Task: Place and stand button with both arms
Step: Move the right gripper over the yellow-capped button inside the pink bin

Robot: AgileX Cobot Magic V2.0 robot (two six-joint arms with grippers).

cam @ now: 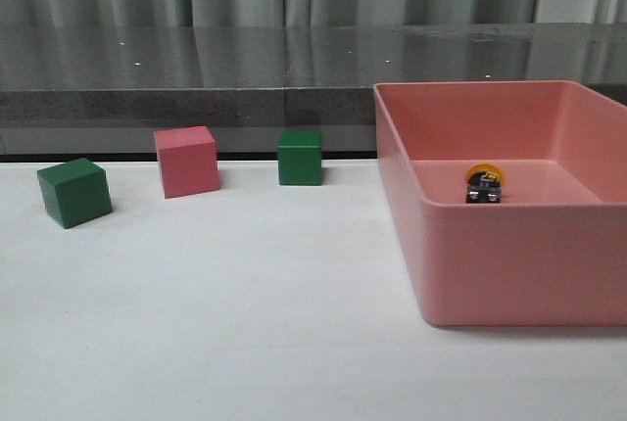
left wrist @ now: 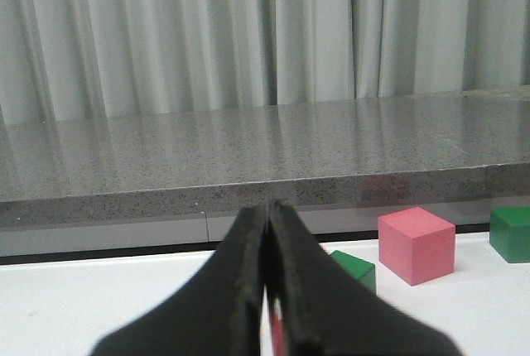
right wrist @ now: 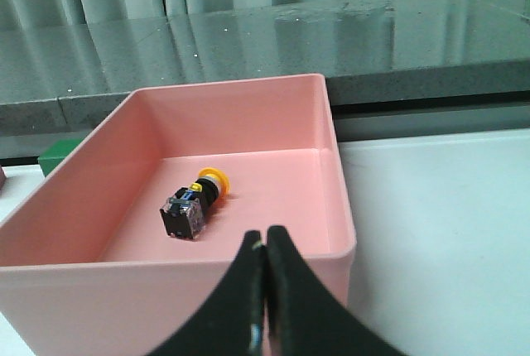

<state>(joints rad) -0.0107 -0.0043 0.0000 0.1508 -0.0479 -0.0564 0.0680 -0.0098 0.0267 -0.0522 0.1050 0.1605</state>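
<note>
The button (cam: 483, 184) lies on its side on the floor of the pink bin (cam: 509, 274), yellow cap toward the back. In the right wrist view the button (right wrist: 192, 204) lies on its side inside the bin (right wrist: 273, 269), contact block toward the camera. My right gripper (right wrist: 266, 237) is shut and empty, just outside the bin's near wall. My left gripper (left wrist: 268, 210) is shut and empty, above the white table, short of the cubes. Neither gripper shows in the front view.
On the white table (cam: 225, 323) a green cube (cam: 73, 192), a pink cube (cam: 186, 161) and a second green cube (cam: 299, 157) stand in a row at the back left. A grey stone ledge (cam: 196, 73) and curtains lie behind.
</note>
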